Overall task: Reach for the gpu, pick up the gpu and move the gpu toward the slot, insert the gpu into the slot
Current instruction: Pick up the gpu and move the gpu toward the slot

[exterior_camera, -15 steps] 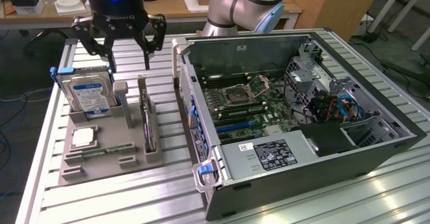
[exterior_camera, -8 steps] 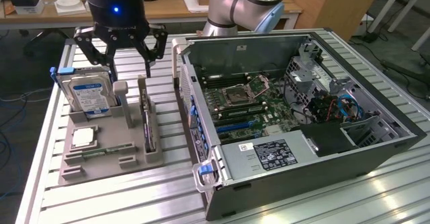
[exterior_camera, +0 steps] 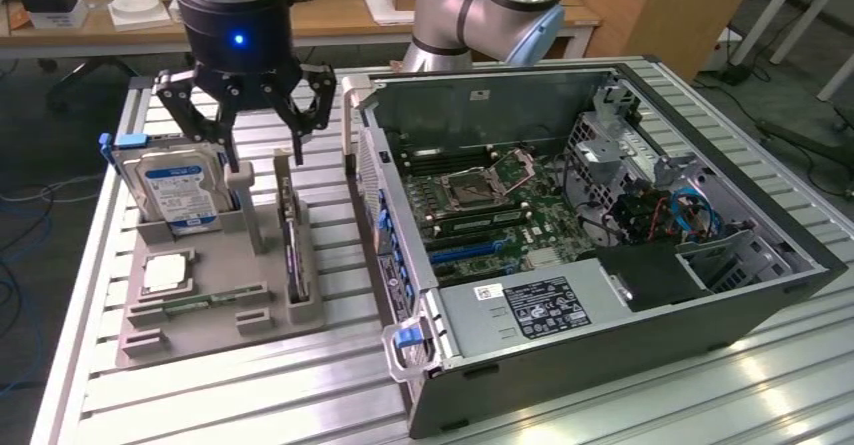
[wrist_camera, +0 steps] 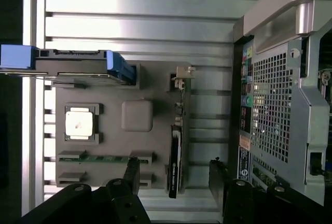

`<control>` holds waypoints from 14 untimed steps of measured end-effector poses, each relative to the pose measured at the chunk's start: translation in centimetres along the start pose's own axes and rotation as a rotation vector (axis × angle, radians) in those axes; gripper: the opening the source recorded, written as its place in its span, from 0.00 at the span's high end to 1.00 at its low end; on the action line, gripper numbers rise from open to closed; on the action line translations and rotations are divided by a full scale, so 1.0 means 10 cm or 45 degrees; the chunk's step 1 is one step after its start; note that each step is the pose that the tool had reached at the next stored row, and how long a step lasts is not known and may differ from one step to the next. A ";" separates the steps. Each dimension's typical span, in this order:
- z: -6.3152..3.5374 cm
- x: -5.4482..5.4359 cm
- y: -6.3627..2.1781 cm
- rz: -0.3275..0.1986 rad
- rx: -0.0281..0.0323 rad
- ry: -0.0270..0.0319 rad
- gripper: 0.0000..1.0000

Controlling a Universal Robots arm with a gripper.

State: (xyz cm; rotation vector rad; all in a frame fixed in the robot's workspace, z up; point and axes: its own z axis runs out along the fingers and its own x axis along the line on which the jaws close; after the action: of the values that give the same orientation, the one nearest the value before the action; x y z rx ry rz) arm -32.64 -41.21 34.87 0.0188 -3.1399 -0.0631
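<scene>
My pincer (exterior_camera: 263, 153) hangs wide open and empty above the grey tray (exterior_camera: 230, 265). In the wrist view its fingers (wrist_camera: 132, 175) straddle the line of the gpu (exterior_camera: 291, 240), which stands on edge in its holder between the hard drive (exterior_camera: 180, 190) and the open computer case (exterior_camera: 587, 215). My worry is the card's thinness: an off-centre descent could land a finger on its top edge and tip it, or clip the nearby hard drive.

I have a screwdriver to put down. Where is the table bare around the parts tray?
Bare table lies on the near side of the tray, and past the computer case toward the exterior view's right. Crowded: the gap between tray and case, and the tray itself, below the gripper.
</scene>
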 end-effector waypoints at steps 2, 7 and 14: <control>0.036 0.00 -0.007 -0.001 0.0000 0.0001 0.35; 0.127 -0.01 -0.026 -0.003 -0.0001 0.0001 0.35; 0.253 -0.01 -0.041 -0.007 0.0000 0.0003 0.35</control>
State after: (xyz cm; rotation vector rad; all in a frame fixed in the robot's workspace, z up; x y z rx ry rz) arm -32.55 -41.52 32.33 0.0279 -3.1397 -0.0631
